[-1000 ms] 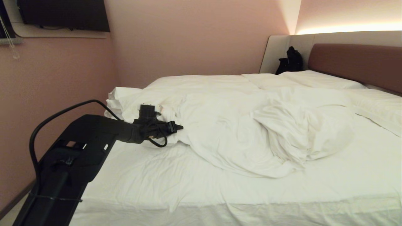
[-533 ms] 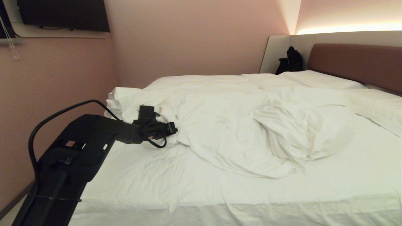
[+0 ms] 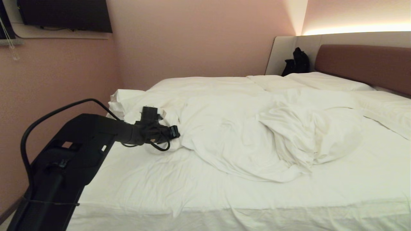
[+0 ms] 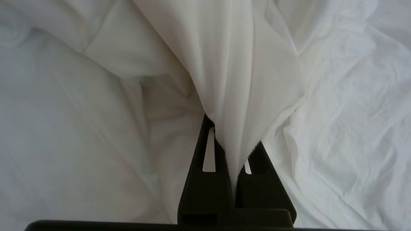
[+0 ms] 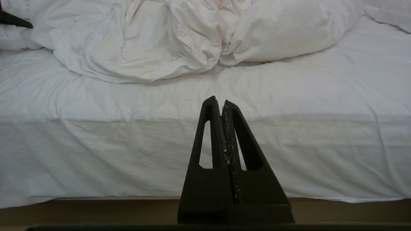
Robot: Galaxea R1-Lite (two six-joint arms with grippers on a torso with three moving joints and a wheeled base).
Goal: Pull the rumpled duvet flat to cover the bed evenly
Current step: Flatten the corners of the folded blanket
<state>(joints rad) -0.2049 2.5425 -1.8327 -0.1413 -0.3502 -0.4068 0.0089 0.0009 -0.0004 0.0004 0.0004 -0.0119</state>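
Looking down from my head camera, I see the bed (image 3: 244, 192) fill most of the room, with its far side tight against the pink wall (image 3: 192, 38) and its brown headboard (image 3: 366, 64) on the right. The near edge of the bed is open, and a wide strip of smooth sheet (image 3: 353, 179) runs along it, so I have room to pull that way. The duvet (image 3: 244, 134) lies bunched in a big puffy heap across the middle of the bed, closer to the wall side than to the near edge. One corner of it sticks out toward the left end of the bed. Two flat pillows (image 3: 324, 81) sit by the headboard, and a small black bag (image 3: 297, 62) stands behind them. My left gripper (image 3: 175, 131) is over the left part of the bed, pressed together on a fold of the duvet, and the cloth is pinched tight between the two fingers (image 4: 208, 179). My right gripper (image 5: 223, 104) hangs low in front of the near side of the bed, fingers pressed together with nothing in them.
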